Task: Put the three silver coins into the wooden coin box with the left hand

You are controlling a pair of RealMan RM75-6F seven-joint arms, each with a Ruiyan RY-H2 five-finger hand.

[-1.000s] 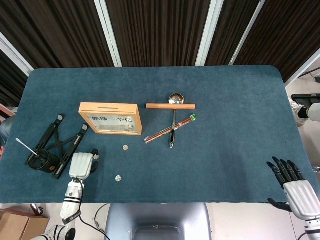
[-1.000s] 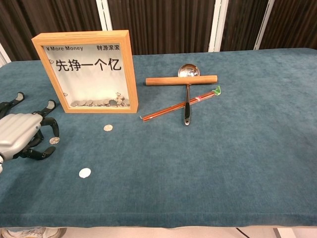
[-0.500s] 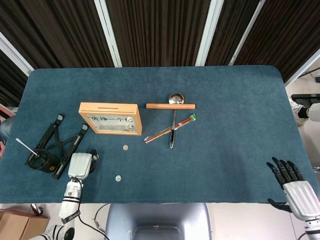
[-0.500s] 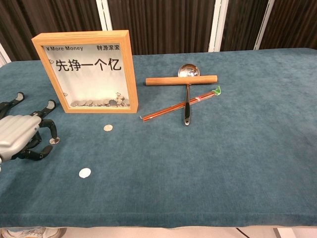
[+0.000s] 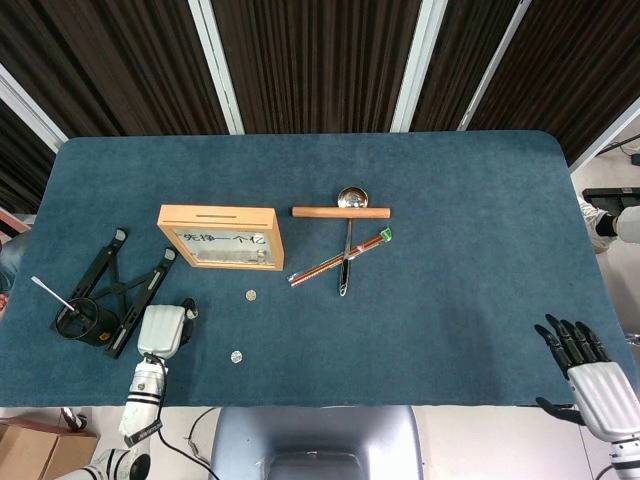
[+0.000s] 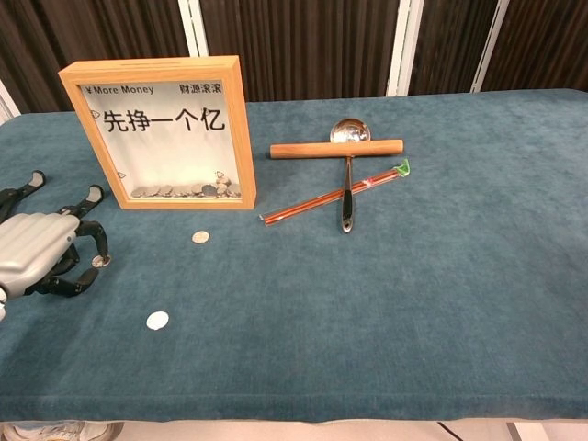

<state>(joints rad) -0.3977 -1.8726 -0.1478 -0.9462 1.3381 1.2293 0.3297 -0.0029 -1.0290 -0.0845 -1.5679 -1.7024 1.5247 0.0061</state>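
The wooden coin box [image 5: 220, 237] [image 6: 163, 133] stands upright at left centre, its slot on top and coins behind its glass. One silver coin [image 5: 251, 295] [image 6: 200, 236] lies just in front of the box. A second coin [image 5: 236, 356] [image 6: 157, 320] lies nearer the front edge. A third coin [image 6: 99, 261] sits under a curled fingertip of my left hand [image 5: 163, 330] [image 6: 37, 253], which is arched over the cloth. Whether the coin is pinched or only touched does not show. My right hand [image 5: 590, 368] is at the front right corner, fingers spread, holding nothing.
A wooden rod [image 5: 341, 211], a metal ladle [image 5: 347, 240] and red chopsticks [image 5: 338, 258] lie right of the box. A black folding stand [image 5: 125, 285] and a black cup [image 5: 76, 320] with a white stick sit just left of my left hand.
My left hand has shifted slightly left and settled lower, with the fingertip still on the third coin. The other coins and the right hand have not moved.
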